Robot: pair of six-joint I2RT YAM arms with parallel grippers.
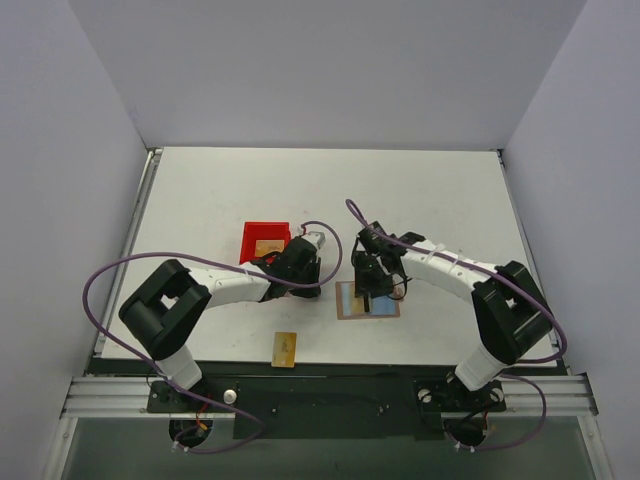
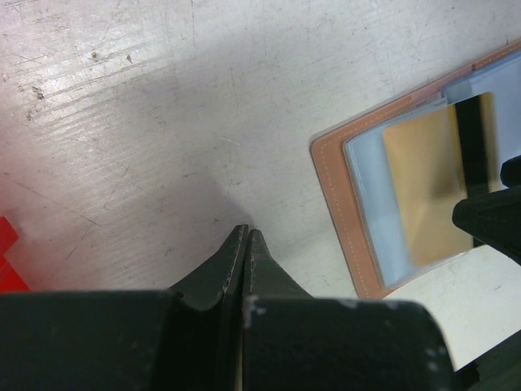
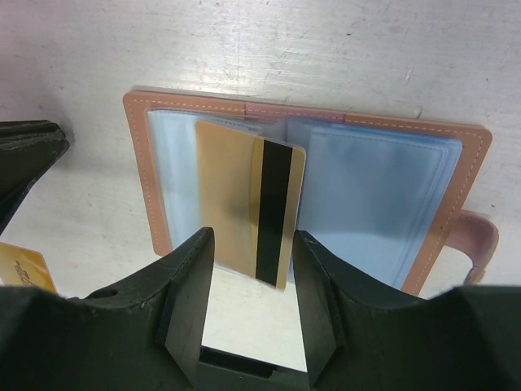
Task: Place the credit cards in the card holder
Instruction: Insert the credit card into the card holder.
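We see two arms built alike: white tubular shells (image 1: 236, 288) between bulky black joint housings (image 1: 165, 305), with a purple cable (image 1: 88, 290) looping along each. The left claw (image 2: 246, 235) and right claw (image 3: 252, 240) are matte black with wedge-shaped fingers. A pale chip marks the left one's body. The round bases (image 1: 186, 432) are black too.
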